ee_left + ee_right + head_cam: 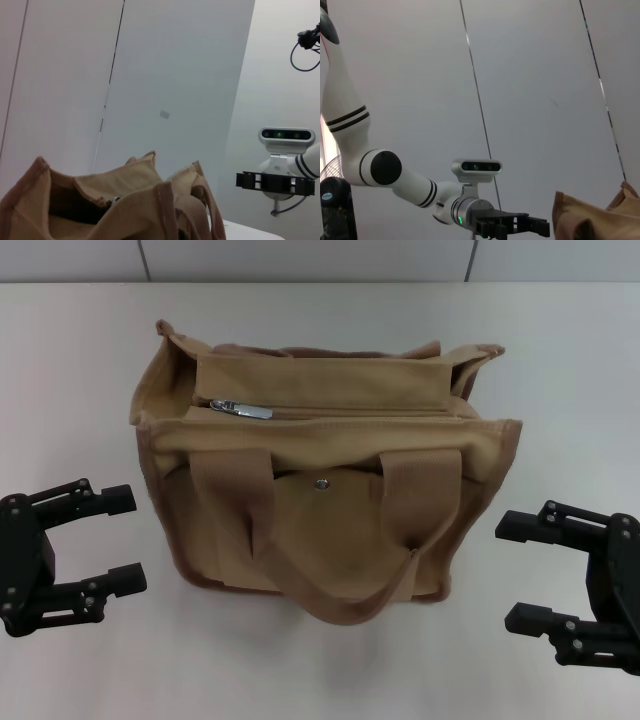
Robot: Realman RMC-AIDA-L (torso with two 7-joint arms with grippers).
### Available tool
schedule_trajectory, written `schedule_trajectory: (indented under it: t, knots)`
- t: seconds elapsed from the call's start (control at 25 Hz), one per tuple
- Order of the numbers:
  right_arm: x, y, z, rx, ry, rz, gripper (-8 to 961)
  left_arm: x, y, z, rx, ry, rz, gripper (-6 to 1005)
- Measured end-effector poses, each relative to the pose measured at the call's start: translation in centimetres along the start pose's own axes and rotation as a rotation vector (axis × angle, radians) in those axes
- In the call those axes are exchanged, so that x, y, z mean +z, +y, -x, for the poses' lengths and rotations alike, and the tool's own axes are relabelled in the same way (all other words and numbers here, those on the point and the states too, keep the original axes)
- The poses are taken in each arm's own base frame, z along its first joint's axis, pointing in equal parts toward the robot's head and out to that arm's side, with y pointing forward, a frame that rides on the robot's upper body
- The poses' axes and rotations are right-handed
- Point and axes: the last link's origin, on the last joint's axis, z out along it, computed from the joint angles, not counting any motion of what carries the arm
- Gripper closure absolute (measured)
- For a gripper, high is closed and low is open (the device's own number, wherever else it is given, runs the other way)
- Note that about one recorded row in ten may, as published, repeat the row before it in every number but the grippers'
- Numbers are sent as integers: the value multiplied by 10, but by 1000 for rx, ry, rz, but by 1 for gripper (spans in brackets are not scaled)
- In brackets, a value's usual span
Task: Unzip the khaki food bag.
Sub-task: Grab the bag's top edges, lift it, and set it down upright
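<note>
The khaki food bag stands upright in the middle of the table, a boxy tan tote with two loop handles and a silver snap on its front pocket. Its top zipper looks closed, with the metal pull at the bag's left end. My left gripper is open and empty, held above the table left of the bag. My right gripper is open and empty to the bag's right. The bag also shows in the left wrist view and in the right wrist view.
The pale table runs back to a grey panelled wall. The left wrist view shows the right gripper across the bag; the right wrist view shows the left gripper and its white arm.
</note>
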Motion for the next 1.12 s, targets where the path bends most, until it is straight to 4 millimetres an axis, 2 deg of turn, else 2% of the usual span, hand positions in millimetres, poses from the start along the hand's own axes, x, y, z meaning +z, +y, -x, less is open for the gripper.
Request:
schedule_trajectory:
  t: [0.48,0.8,1.12]
  knots:
    - [-1,0,0,-3,-3,-10,208,8,-3,2,4,3,-10,221]
    - [-1,0,-1,-7,-4,-16,208,25,-21,14,-11,-67,-88,246]
    - [-1,-1,-3,-4,4,-35,208,44,-24,10,3,-40,-62,271]
